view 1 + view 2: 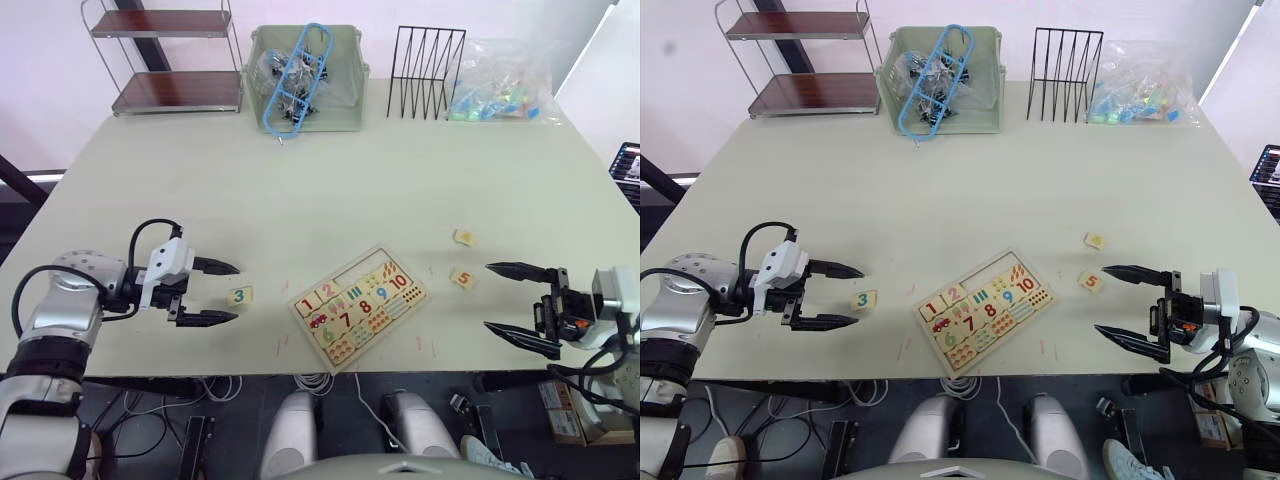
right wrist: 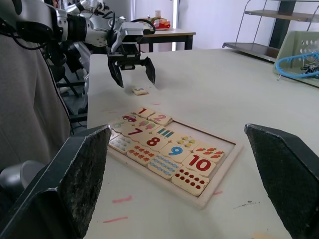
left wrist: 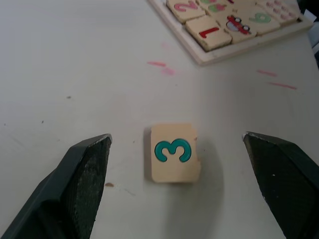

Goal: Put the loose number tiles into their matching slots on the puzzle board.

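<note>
The puzzle board (image 1: 360,305) lies tilted near the table's front edge, with tiles 1 and 2 seated in its far row. The rest of that row shows bare slots (image 1: 362,267). A loose tile printed with a green 3 (image 3: 173,152) lies flat on the table left of the board, between the fingertips of my open left gripper (image 1: 237,292), untouched. A tile with an orange 5 (image 1: 462,278) and another tile (image 1: 464,237), its digit unreadable, lie right of the board. My right gripper (image 1: 487,296) hovers open and empty, just right of the 5 tile.
Along the table's back edge stand a wire shelf (image 1: 170,60), a green bin (image 1: 345,110) holding a blue frame and bagged parts, a black wire rack (image 1: 425,72) and a clear bag of colourful pieces (image 1: 500,90). Faint red marks dot the table around the board.
</note>
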Robot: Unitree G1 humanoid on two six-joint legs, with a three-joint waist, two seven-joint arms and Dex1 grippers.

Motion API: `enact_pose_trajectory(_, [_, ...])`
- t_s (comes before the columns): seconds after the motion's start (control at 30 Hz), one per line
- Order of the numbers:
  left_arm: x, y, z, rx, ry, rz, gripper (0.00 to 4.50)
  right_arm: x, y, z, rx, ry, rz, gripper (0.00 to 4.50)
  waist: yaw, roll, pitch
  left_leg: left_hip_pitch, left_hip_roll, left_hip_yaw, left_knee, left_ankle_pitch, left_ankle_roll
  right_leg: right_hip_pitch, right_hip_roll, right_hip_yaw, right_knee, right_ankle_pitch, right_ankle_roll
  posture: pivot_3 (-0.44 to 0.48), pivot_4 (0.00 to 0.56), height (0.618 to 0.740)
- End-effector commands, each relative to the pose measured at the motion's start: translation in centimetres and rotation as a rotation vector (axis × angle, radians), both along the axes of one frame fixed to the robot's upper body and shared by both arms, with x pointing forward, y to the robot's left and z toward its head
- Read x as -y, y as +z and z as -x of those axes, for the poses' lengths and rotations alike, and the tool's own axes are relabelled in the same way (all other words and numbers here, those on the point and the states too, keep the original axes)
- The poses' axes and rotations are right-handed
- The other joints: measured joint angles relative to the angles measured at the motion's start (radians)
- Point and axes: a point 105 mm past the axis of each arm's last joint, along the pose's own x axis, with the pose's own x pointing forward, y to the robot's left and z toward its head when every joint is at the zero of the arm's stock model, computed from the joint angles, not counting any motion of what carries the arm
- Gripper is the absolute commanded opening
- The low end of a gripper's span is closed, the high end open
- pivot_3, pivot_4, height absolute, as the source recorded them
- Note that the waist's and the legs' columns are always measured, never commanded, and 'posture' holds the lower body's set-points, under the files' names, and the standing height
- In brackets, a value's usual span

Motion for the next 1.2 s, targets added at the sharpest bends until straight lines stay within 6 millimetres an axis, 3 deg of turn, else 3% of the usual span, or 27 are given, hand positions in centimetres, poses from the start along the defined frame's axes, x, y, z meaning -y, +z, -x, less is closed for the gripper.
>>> enact_pose_trajectory(0.03, [-0.9, -0.1, 0.1, 0.003, -0.012, -0.02, 4.47, 0.4, 0.6, 0.2, 0.041, -0.008, 0.008, 4.5, 0.0, 0.0, 0.0, 0.0, 0.0, 0.0, 0.0, 0.0, 0.0, 0.0, 0.0, 0.0, 0.0, 0.0, 0.0, 0.0, 0.15, 0.74])
enact_pose_trajectory(0.5, [-0.7, -1.2, 0.0, -0.028, -0.017, -0.007, 4.47, 1.3, 0.0, 0.2, 0.038, -0.02, 0.01, 4.5, 0.001, 0.0, 0.0, 0.001, 0.0, 0.0, 0.001, 0.0, 0.0, 0.0, 0.0, 0.0, 0.002, 0.0, 0.001, 0.0, 0.15, 0.74])
enact_pose_trajectory(0.57, [-0.6, -1.3, 0.1, -0.033, -0.02, -0.002, 3.65, 1.5, -0.2, 0.3, 0.037, -0.021, 0.009, 4.5, 0.001, 0.0, 0.0, 0.001, 0.0, 0.0, 0.001, 0.0, 0.0, 0.0, 0.0, 0.0, 0.002, 0.0, 0.001, 0.0, 0.15, 0.74])
enact_pose_trajectory(0.73, [-0.3, -1.5, 0.4, -0.044, -0.033, 0.011, 1.11, 1.8, -0.4, 0.4, 0.036, -0.021, 0.008, 4.5, 0.0, 0.0, 0.0, 0.001, 0.0, 0.0, 0.001, 0.0, 0.0, 0.0, 0.0, 0.0, 0.002, 0.001, 0.002, 0.0, 0.15, 0.74])
enact_pose_trajectory(0.77, [-0.3, -1.5, 0.4, -0.044, -0.034, 0.012, 0.9, 1.8, -0.4, 0.4, 0.036, -0.022, 0.009, 4.5, 0.0, 0.0, 0.0, 0.001, 0.0, 0.0, 0.001, 0.0, 0.0, 0.0, 0.0, 0.0, 0.002, 0.001, 0.002, 0.0, 0.15, 0.74])
enact_pose_trajectory(1.0, [-0.3, -1.5, 0.5, -0.044, -0.035, 0.017, 0.9, 2.0, -0.8, 0.3, 0.035, -0.022, 0.004, 4.5, 0.0, 0.0, 0.0, 0.001, 0.0, 0.0, 0.001, 0.0, 0.0, 0.0, 0.0, 0.0, 0.002, 0.001, 0.001, 0.0, 0.15, 0.74])
enact_pose_trajectory(1.2, [-0.7, -0.4, 0.2, -0.008, -0.009, 0.032, 0.9, 1.7, -1.1, 0.3, 0.028, -0.012, -0.009, 4.5, 0.0, 0.0, 0.0, 0.001, 0.0, 0.0, 0.001, 0.0, 0.0, 0.0, 0.0, 0.0, 0.003, 0.001, 0.001, 0.0, 0.15, 0.74])
